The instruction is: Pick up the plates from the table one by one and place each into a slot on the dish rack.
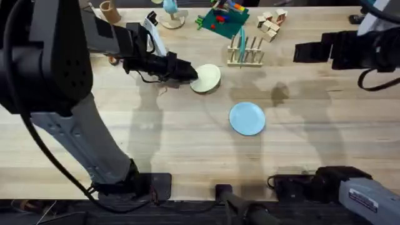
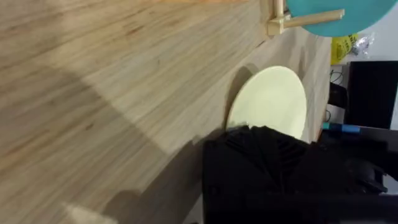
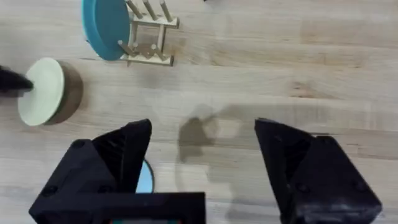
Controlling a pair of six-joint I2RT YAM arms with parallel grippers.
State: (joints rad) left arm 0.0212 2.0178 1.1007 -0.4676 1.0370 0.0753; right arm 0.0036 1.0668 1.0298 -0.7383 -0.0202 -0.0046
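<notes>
Cream plate (image 1: pixel 207 79) gripped at its edge by the left gripper (image 1: pixel 187 71), tilted up off the table (image 1: pixel 187 137).

Left gripper fingers are clenched on the cream plate's rim; the plate sits near the dish rack (image 1: pixel 244 50), apart from it. Light blue plate (image 1: pixel 247 118) lies flat on the table, nearer the arm bases, well apart from the rack. Right gripper (image 3: pixel 202 168) hovers above the table with its fingers spread wide, holding nothing.
</notes>
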